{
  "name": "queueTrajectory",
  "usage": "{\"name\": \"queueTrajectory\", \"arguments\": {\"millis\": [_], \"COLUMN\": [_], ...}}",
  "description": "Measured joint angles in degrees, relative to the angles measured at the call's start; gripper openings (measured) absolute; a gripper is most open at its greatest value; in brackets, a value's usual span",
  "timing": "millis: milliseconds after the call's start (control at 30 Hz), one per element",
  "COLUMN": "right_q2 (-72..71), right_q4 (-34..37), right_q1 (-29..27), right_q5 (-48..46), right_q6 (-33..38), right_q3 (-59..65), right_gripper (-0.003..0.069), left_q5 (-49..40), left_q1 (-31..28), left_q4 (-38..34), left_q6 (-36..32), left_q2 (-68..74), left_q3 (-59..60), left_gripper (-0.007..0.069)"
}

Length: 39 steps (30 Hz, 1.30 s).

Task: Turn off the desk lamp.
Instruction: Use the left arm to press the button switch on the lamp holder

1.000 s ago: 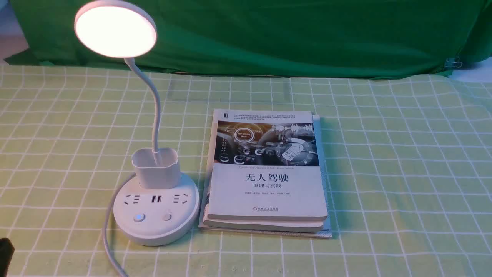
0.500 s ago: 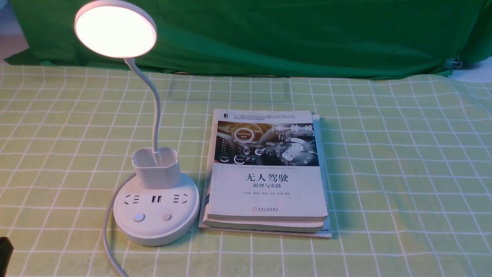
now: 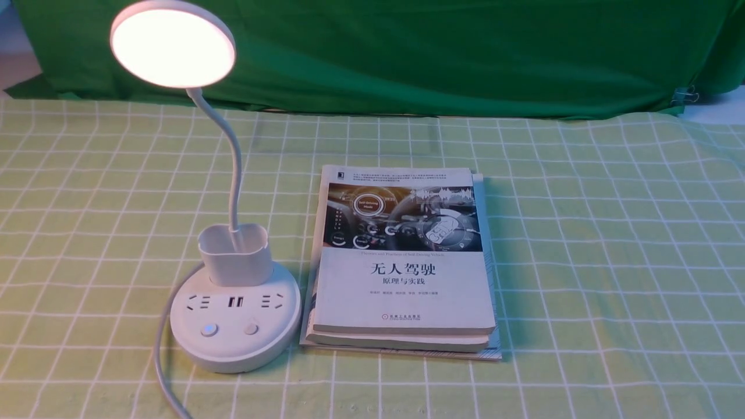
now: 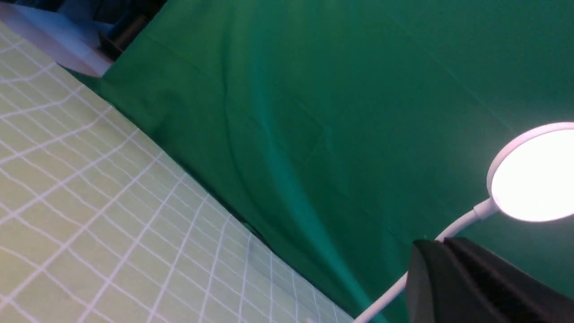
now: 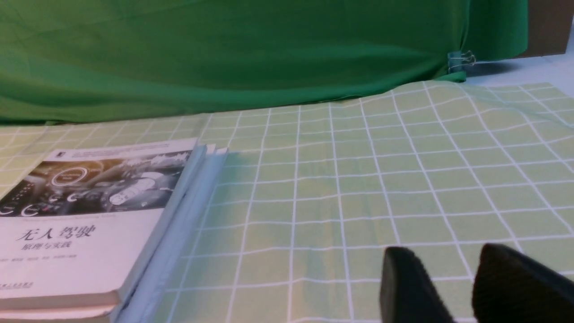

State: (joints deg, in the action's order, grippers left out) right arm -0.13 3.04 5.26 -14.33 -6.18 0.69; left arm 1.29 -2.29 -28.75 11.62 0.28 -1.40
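Observation:
The desk lamp stands at the front left of the table and is lit. Its round head (image 3: 173, 45) glows, on a thin neck (image 3: 234, 174) that rises from a small cup holder (image 3: 235, 256). The round base (image 3: 234, 343) has sockets and two buttons; the left button (image 3: 208, 330) shows a faint blue light and the right button (image 3: 251, 329) is plain. Neither gripper shows in the front view. In the left wrist view my left gripper (image 4: 441, 241) is shut and empty, with the glowing head (image 4: 536, 175) beyond it. My right gripper (image 5: 444, 253) is open and empty above the cloth.
A stack of books (image 3: 404, 262) lies just right of the lamp base and also shows in the right wrist view (image 5: 89, 215). The lamp's white cable (image 3: 163, 361) runs off the front edge. A green backdrop (image 3: 436, 52) hangs behind the checked green tablecloth (image 3: 611, 262).
The black tip of my left gripper has slipped out of the front view's bottom left corner. The lamp stays lit and has shifted very slightly left.

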Motion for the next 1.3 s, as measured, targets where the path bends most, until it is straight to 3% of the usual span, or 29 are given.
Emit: {"name": "queueTrajectory", "arguments": {"millis": [33, 200, 433, 567, 633, 800, 933, 1300], "right_q2": [0.00, 0.00, 0.00, 0.00, 0.00, 0.00, 0.00, 0.00], "right_q4": [0.00, 0.00, 0.00, 0.00, 0.00, 0.00, 0.00, 0.00], "right_q1": [0.00, 0.00, 0.00, 0.00, 0.00, 0.00, 0.00, 0.00], "right_q5": [0.00, 0.00, 0.06, 0.06, 0.06, 0.12, 0.12, 0.12], "right_q6": [0.00, 0.00, 0.00, 0.00, 0.02, -0.04, -0.01, -0.01], "right_q3": [0.00, 0.00, 0.00, 0.00, 0.00, 0.00, 0.00, 0.00], "right_gripper": [0.0239, 0.0239, 0.0239, 0.0239, 0.0239, 0.0239, 0.0239, 0.0239], "left_q5": [0.00, -22.49, -50.87, -52.87, -53.40, -54.59, -54.18, -52.06], "left_q1": [0.00, 0.00, 0.87, 6.27, 13.66, 22.97, 25.29, 25.11], "left_q4": [0.09, 8.93, 12.17, 14.37, 19.45, 23.24, 23.30, 23.41], "left_q6": [0.02, -2.61, -18.07, -19.38, -17.61, -14.87, -14.79, -14.79], "left_q2": [0.15, 12.90, 42.10, 53.09, 62.37, 75.21, 84.11, 96.41], "left_q3": [-0.36, -16.83, -37.26, -41.62, -44.83, -50.67, -54.09, -62.66], "left_gripper": [0.0001, 0.0001, 0.0001, 0.0001, 0.0001, 0.0001, 0.0001, 0.0001]}}
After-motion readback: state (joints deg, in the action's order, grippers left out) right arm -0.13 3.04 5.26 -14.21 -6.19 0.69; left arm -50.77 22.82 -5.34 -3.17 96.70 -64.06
